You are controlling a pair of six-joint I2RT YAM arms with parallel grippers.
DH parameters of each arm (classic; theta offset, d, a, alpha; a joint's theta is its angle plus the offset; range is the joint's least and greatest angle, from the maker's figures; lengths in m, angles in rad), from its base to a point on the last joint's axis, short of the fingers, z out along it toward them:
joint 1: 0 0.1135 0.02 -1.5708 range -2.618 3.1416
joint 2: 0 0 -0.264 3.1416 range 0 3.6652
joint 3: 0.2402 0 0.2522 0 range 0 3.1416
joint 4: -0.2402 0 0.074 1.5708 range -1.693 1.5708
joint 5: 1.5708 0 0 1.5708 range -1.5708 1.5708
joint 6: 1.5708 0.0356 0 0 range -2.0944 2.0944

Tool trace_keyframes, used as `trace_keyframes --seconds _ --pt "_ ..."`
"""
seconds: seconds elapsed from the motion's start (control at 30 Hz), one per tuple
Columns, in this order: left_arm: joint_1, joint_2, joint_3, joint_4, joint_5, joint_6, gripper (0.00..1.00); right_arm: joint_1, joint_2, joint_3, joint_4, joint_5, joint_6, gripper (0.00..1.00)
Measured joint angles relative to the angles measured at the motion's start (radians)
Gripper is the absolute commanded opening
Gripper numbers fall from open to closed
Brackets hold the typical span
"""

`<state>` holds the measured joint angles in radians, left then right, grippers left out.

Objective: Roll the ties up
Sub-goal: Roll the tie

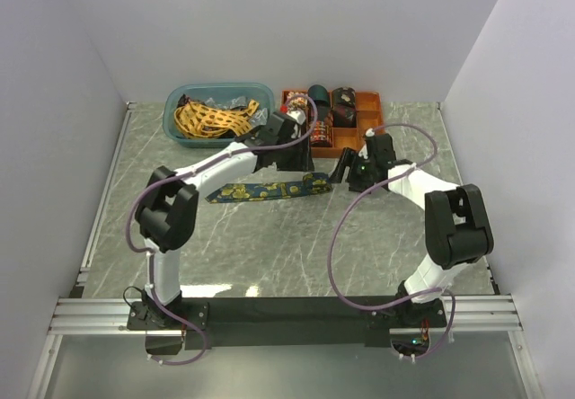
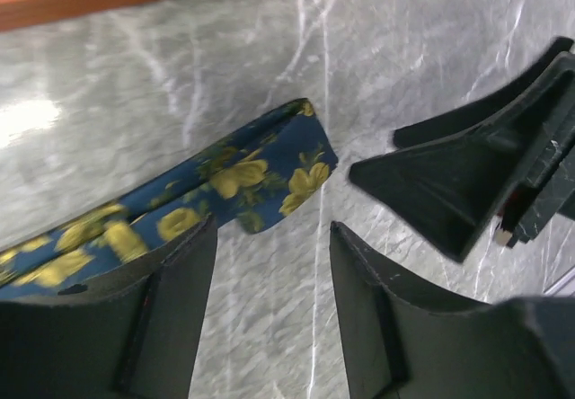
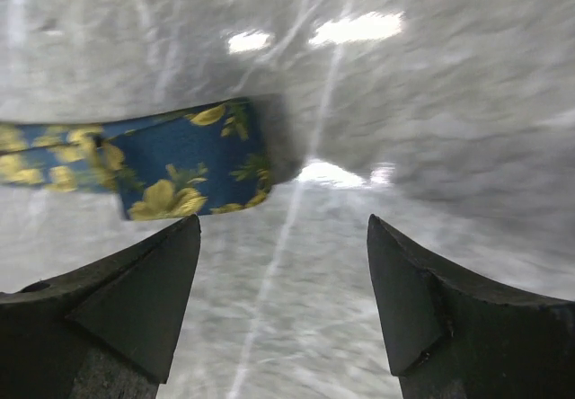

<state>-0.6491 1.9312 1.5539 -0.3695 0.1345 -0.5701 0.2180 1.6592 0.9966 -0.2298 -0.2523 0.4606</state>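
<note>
The grey marbled desk [image 1: 269, 255] carries a blue bin [image 1: 171, 125] at the far left with a yellow tie [image 1: 208, 119] heaped in it, and an orange tray [image 1: 368, 116] just to its right. Nearer, in the middle, the navy tie [image 1: 265, 190] with yellow flowers lies with its right end folded over, running left to right. The left hand [image 2: 272, 233] hangs over its right end, half open and gripping nothing. The right hand [image 3: 283, 224] sits just right of that end, open wider and empty.

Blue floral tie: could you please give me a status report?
Left gripper open, empty. Right gripper open, empty. Tie partly rolled, end beside both. Grippers close together.
</note>
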Motion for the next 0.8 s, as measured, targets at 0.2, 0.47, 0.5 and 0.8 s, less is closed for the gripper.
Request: trace_keyframes --seconds 0.2,0.47,0.5,0.8 --pt "-0.014 0.097 0.041 0.010 0.040 0.009 0.56 -0.057 0.019 -0.084 0.217 -0.178 0.105 0.81" --pt "-0.014 0.181 0.041 0.006 0.060 0.008 0.44 -0.070 0.096 -0.097 0.391 -0.271 0.172 0.80" --pt "-0.014 0.181 0.041 0.006 0.061 0.008 0.43 -0.070 0.105 -0.102 0.405 -0.277 0.176 0.80" --pt "-0.013 0.190 0.041 0.023 0.064 0.008 0.38 -0.070 0.177 -0.124 0.500 -0.351 0.210 0.78"
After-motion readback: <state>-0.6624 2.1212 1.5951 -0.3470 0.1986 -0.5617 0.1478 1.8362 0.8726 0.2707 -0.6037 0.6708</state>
